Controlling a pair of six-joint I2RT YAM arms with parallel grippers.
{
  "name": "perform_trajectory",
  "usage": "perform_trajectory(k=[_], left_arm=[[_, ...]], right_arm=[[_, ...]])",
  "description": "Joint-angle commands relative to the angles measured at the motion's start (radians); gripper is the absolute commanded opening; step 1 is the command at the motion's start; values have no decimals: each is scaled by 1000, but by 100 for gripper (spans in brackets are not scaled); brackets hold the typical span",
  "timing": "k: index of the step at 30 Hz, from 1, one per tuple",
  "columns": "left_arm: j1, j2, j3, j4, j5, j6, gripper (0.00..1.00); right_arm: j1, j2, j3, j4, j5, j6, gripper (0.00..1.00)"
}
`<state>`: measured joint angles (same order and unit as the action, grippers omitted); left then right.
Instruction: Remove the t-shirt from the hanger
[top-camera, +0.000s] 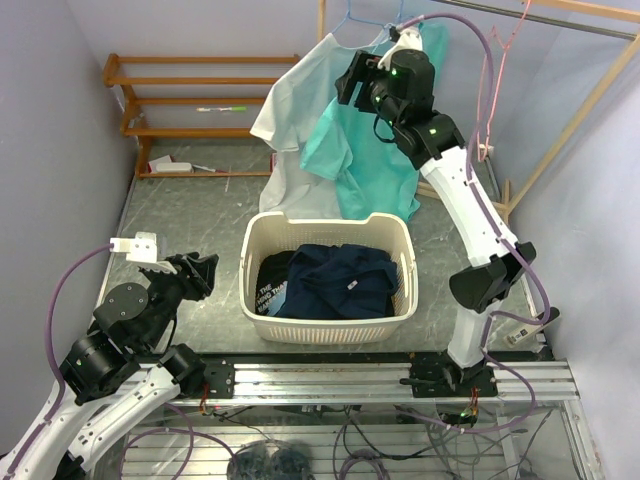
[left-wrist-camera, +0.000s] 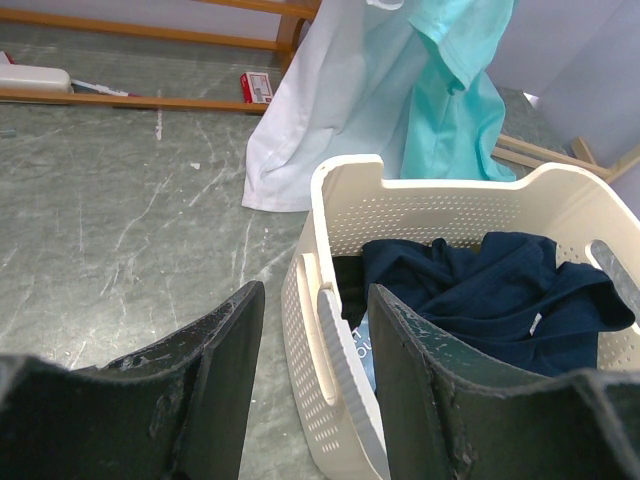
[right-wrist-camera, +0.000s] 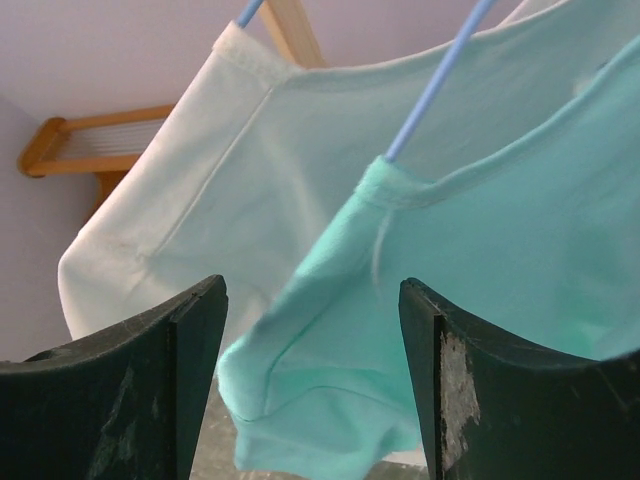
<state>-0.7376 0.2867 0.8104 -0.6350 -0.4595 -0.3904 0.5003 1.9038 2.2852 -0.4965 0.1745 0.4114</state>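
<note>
The right arm (top-camera: 470, 200) rises from its base at the near right and stretches to the far side, its wrist bent so the right gripper (top-camera: 352, 80) (right-wrist-camera: 312, 300) points left, jaws apart and holding nothing. The left arm (top-camera: 110, 350) sits folded low at the near left, the left gripper (top-camera: 195, 270) (left-wrist-camera: 315, 300) aimed right, jaws likewise spread and empty.

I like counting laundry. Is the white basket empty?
No, the basket has crumpled dark navy clothes lying inside it.
</note>
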Motion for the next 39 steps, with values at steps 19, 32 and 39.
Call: perform_trajectory(k=[19,32,39], left_arm=[[-5,-8,8,6,11,7,56],[-5,-15,6,6,10,8,56],[-6,-17,6,8,10,9,56]], right_arm=[[18,-149,-211,18,421,-35,47],[-37,-165,-190,1,374,-92,21],[-56,-161,-187,-12,343,-82,19]])
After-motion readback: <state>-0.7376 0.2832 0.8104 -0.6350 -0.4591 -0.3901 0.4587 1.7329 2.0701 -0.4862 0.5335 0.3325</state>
